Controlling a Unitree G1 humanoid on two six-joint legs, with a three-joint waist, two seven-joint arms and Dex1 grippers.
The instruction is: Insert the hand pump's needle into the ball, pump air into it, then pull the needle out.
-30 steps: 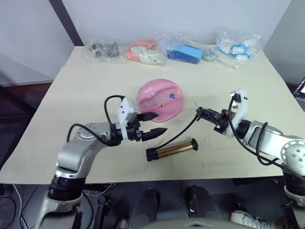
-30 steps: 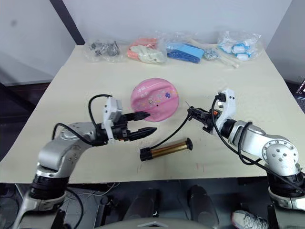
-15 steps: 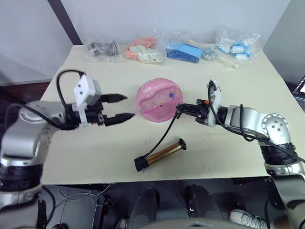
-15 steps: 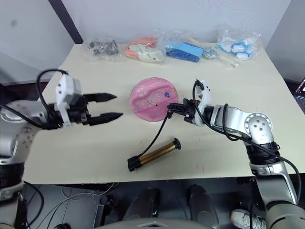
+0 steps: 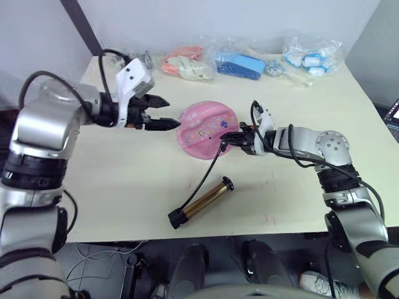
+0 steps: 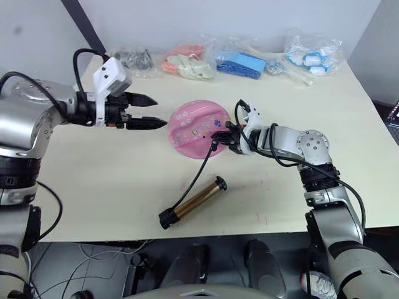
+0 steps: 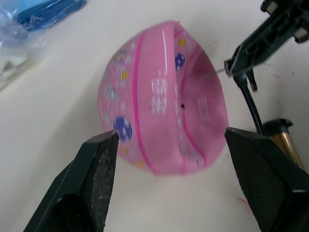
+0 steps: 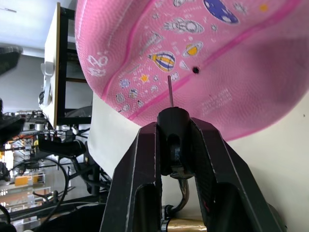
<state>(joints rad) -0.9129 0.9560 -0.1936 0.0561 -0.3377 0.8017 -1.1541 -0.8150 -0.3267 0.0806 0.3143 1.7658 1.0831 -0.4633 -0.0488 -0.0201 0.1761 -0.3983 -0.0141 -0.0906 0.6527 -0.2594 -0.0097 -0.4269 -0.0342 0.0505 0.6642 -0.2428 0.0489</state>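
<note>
The pink ball [image 5: 207, 129] lies sagging at the table's middle, its small black valve hole [image 8: 195, 70] facing my right gripper. My right gripper [image 8: 174, 128] is shut on the needle's black fitting. The thin needle [image 8: 170, 89] points at the ball's skin just beside the hole, and I cannot tell whether it touches. My left gripper [image 5: 169, 113] stands open at the ball's left edge, its fingers [image 7: 96, 183] apart and holding nothing. The hand pump [image 5: 201, 202] lies on the table in front of the ball. Its black hose [image 5: 209, 171] runs up to the right gripper.
Several clear bags lie along the table's far edge: an orange one [image 5: 187, 62], a blue one [image 5: 240, 65] and a white-blue one [image 5: 312, 56]. Bare tabletop [image 5: 124, 180] lies in front of the left arm.
My left gripper has swung up and forward to the ball's left edge. The right gripper has carried the needle left to the ball, dragging the hose and pump leftward.
</note>
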